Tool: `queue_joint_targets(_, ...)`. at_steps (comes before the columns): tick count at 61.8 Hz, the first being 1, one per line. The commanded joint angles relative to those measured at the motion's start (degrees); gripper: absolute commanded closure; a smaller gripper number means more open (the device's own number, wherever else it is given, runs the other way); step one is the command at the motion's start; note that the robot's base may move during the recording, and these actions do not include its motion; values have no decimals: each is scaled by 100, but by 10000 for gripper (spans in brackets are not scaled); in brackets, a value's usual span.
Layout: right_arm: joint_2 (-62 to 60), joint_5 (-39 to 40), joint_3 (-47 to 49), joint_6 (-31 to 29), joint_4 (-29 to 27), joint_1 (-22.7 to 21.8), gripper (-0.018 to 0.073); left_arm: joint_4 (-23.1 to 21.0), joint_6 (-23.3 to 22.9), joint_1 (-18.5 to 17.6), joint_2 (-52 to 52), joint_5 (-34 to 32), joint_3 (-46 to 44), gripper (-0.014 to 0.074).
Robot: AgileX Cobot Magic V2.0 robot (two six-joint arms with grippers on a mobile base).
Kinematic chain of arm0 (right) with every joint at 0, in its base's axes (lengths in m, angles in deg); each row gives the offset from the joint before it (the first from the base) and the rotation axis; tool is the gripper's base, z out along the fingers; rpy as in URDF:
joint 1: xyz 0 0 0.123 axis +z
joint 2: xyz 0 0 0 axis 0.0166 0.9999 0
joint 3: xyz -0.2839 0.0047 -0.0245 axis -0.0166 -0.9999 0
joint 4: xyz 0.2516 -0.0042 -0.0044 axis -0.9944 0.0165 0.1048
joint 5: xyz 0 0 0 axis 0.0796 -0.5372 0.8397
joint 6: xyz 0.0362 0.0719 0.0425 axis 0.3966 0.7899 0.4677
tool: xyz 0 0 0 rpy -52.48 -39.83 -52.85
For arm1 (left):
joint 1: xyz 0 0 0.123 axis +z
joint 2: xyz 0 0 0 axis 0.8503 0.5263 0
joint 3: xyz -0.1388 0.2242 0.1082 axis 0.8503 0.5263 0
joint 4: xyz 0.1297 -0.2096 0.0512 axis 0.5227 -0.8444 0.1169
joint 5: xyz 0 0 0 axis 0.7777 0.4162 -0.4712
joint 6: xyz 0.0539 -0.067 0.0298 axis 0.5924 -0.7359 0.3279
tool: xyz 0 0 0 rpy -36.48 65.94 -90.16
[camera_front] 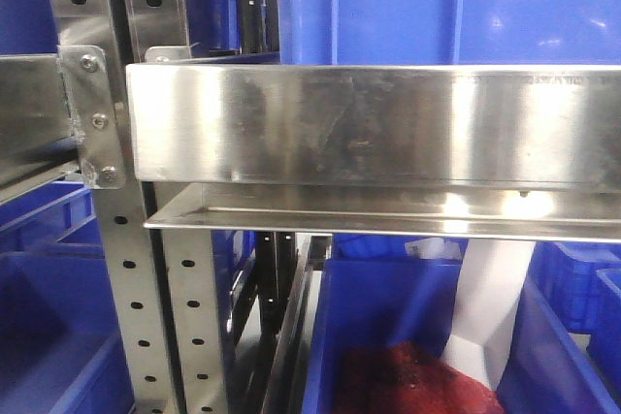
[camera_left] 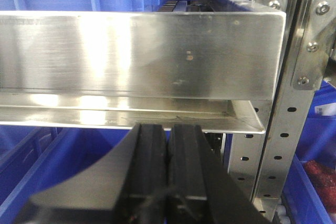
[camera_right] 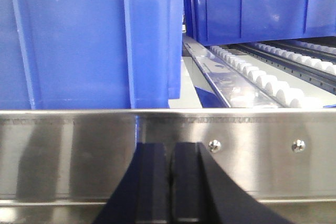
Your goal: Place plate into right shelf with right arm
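Before the shelf (camera_front: 369, 128), both arms face its steel rails. The left fingers (camera_left: 168, 169) are pressed together with nothing between them, and so are the right fingers (camera_right: 169, 182), near a blue bin (camera_right: 79, 40). No view shows the plate.

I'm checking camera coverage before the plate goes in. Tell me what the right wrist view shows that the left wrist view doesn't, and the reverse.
Only the right wrist view shows white rollers running back along the shelf and the shut right gripper.

Only the left wrist view shows a perforated upright, a bolted bracket, something red in a lower bin, and the shut left gripper.

Both show a wide steel rail, blue bins and closed black fingers. Neither shows the plate.
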Motion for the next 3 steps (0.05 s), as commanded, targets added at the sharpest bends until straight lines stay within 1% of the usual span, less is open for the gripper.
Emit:
queue_joint_targets(1, -77, 578, 23, -7, 54, -5, 530, -45, -16, -9, -40, -479, 45, 643)
queue_joint_targets(3, -77, 578, 23, -7, 54, -5, 530, -45, -16, -9, -40, -479, 45, 643)
